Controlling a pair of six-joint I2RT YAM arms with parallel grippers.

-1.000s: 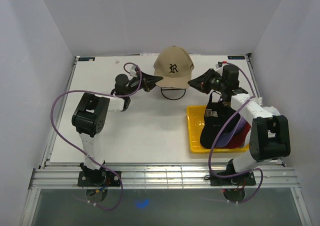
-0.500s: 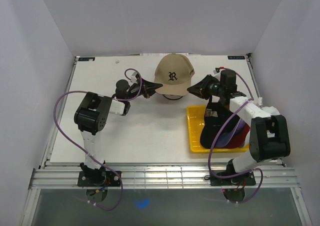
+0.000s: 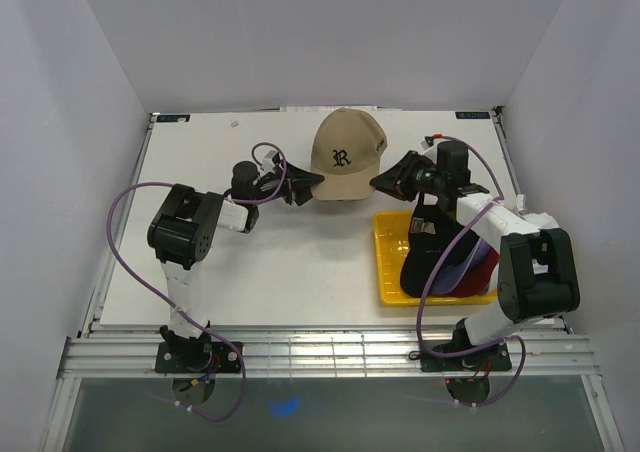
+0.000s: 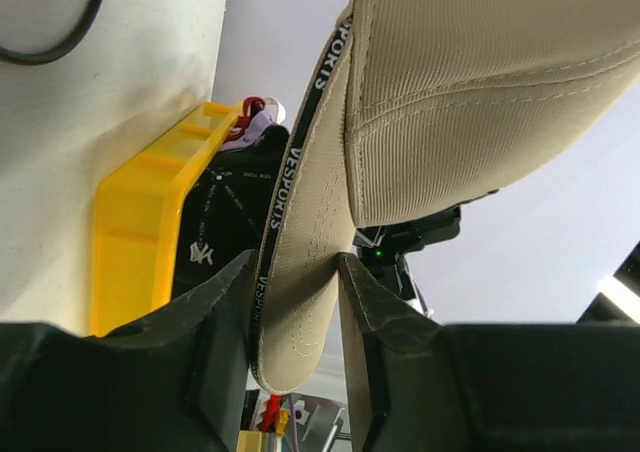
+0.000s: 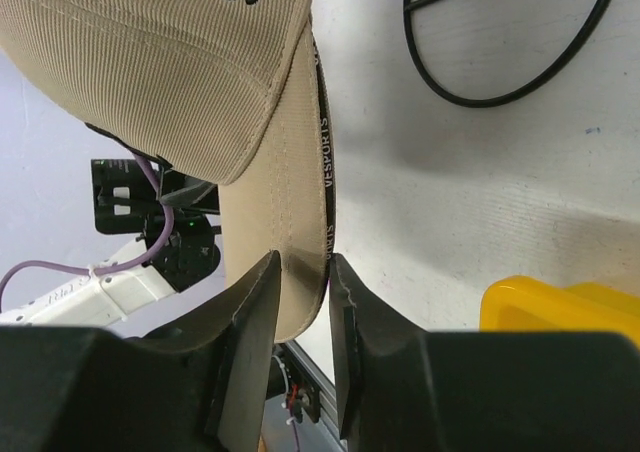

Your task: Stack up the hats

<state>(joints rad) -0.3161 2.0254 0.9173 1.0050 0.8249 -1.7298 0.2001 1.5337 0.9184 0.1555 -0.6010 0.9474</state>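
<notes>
A: From above, where is the tan hat?
B: The tan hat (image 3: 345,157) is over the far middle of the desk (image 3: 280,262). The left pincer (image 3: 305,185) is at one side of its rim and the right pincer (image 3: 385,180) at the other. An old-style "R" is stitched on its front. That view does not show whether either pincer grips.
A: And the other hats?
B: They are piled in the yellow tray (image 3: 388,262) beside the right arm: a black hat (image 3: 425,234) on top, with a purple hat (image 3: 458,272) and a red hat (image 3: 490,264) under it. The desk is white, with plain pale walls on three sides.
A: The left wrist view?
B: There the left pincer's fingers stand apart, and the tan rim hangs between them with slack on one side. The inner band reads "VESPORTS". Past it are the tray's corner and the black hat's white NY logo, which is too small to read from above.
A: Right wrist?
B: The right pincer's fingers are close together, slightly open around the opposite side of the rim, and fabric fills the gap. "VESPORTS" shows again, along with dark stitched letters on the crown, cut off by the frame edge. A black wire ring (image 5: 500,102) lies on the scuffed white desk just beyond the hat, whose shadow falls on the desk.
</notes>
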